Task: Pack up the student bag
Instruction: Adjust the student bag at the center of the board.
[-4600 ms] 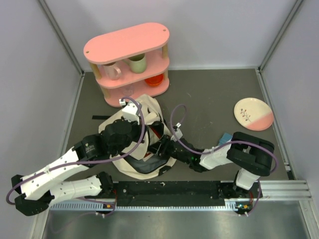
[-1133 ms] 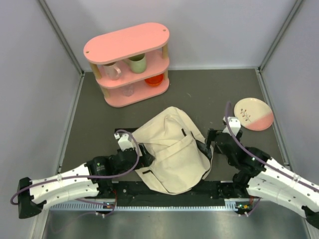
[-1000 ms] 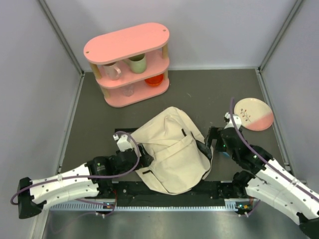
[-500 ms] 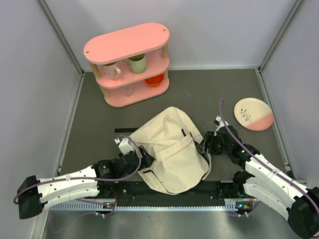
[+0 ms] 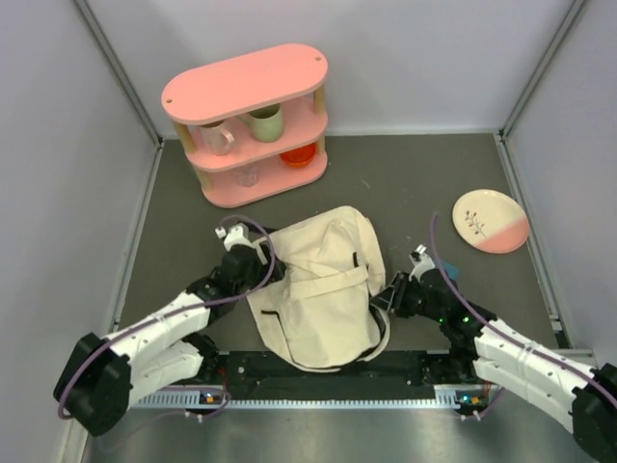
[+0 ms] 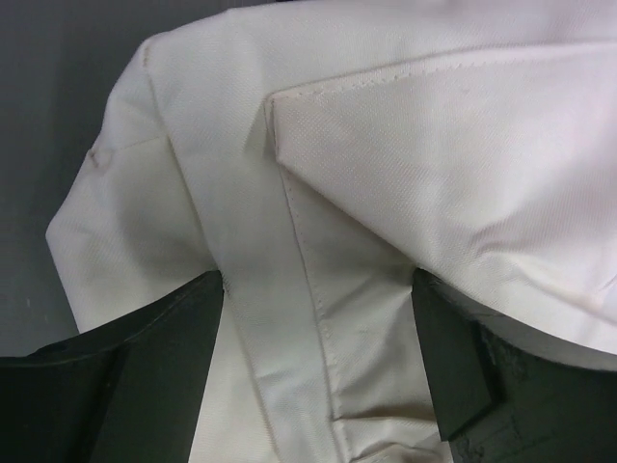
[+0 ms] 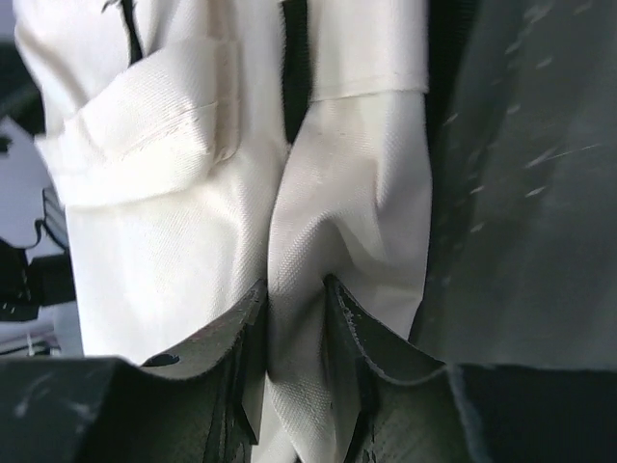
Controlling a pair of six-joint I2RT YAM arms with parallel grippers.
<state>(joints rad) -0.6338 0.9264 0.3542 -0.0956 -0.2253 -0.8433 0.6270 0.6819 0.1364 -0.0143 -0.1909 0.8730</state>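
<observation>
The student bag (image 5: 313, 285), cream fabric with dark zipper lines, lies flat on the grey table between my two arms. At its left edge, my left gripper (image 5: 260, 274) stands open. In the left wrist view a folded seam of the bag (image 6: 434, 145) lies between the wide-apart dark fingers (image 6: 154, 357), with the left gripper (image 6: 318, 280) straddling it. My right gripper (image 5: 388, 299) is at the bag's right edge. The right wrist view has the right gripper (image 7: 297, 285) shut on a pinched fold of the bag (image 7: 174, 241).
A pink two-tier shelf (image 5: 249, 121) with mugs and a red bowl stands at the back left. To the right lies a pink-and-white plate (image 5: 490, 221). A black rail (image 5: 328, 371) runs along the near edge, and walls close in the sides.
The bag has shifted left and turned more upright. My left arm came down at its left side. My right gripper moved in and closed on the bag's right edge.
</observation>
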